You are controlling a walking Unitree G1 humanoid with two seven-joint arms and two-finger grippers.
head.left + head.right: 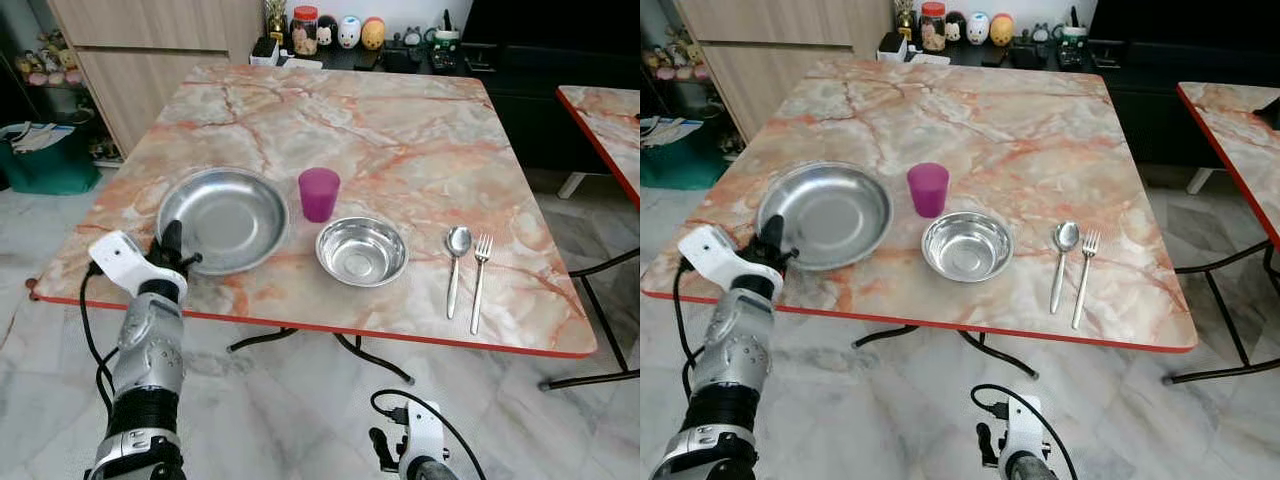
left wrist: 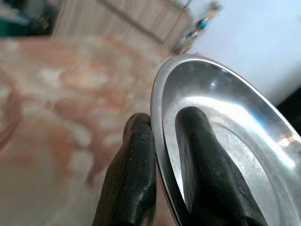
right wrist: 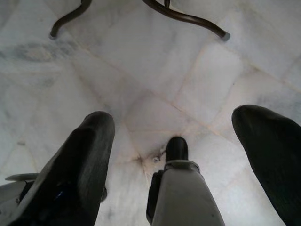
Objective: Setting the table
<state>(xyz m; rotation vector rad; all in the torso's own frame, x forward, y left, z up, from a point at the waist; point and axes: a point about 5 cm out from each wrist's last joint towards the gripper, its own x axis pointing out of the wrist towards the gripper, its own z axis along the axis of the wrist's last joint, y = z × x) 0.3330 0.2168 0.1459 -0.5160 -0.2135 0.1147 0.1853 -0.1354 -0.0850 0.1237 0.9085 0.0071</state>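
Observation:
A wide steel plate (image 1: 225, 215) is held up over the near left of the marble table (image 1: 400, 130). My left gripper (image 1: 172, 250) is at the plate's near left edge, shut on its rim. In the left wrist view one finger (image 2: 134, 174) is outside the rim and the other is inside the plate (image 2: 225, 117). To the plate's right stand a purple cup (image 1: 319, 193) and a small steel bowl (image 1: 362, 250). A spoon (image 1: 457, 260) and a fork (image 1: 481, 270) lie side by side further right. My right gripper (image 3: 176, 120) hangs open below the table, over the floor.
A second marble table (image 1: 605, 110) stands to the right, with its dark legs between the tables. Jars and figurines (image 1: 320, 30) line a counter behind. A green bag (image 1: 45, 155) sits on the floor at the left. Curved table legs (image 1: 340, 350) stand underneath.

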